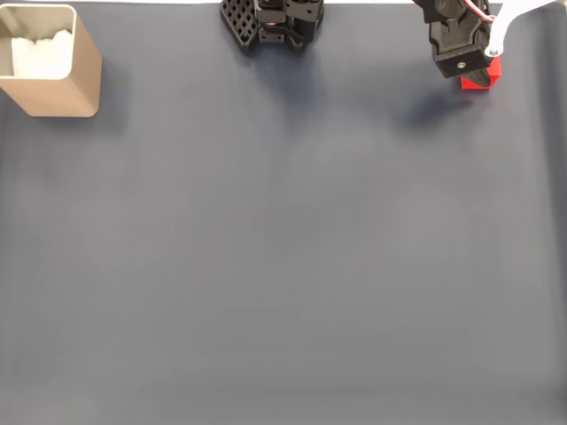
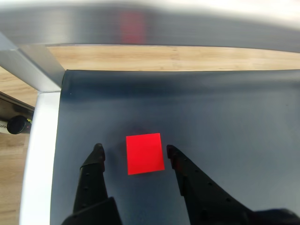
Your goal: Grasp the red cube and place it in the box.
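The gripper (image 2: 133,151) is hanging spread around the red cube (image 2: 145,153), fingers apart from it. The box (image 1: 51,62) is sitting well apart on the dark mat (image 1: 283,266).

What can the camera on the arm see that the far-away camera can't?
The wrist view alone shows the gap on each side of the cube between the two open fingers, plus a wooden floor past the mat's edge. The fixed view alone shows the box far to the left, with white padding inside, and the arm's base. Both show the cube, the hand and the dark mat.
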Available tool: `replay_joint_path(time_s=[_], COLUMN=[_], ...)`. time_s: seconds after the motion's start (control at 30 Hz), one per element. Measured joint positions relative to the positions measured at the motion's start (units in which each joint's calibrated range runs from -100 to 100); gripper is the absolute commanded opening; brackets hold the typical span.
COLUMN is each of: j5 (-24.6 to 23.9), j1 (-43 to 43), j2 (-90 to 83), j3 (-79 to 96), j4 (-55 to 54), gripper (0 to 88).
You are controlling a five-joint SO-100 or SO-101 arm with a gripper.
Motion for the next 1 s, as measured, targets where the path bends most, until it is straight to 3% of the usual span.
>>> replay_joint_path(time_s=[0.43,1.0], j5=[-0.1,-0.1], j1=[-0.7,-0.6], j2=[0.6,1.3], j3=[-0.1,-0.1], j4=[-0.6,-0.6], gripper=[29.6,18.6])
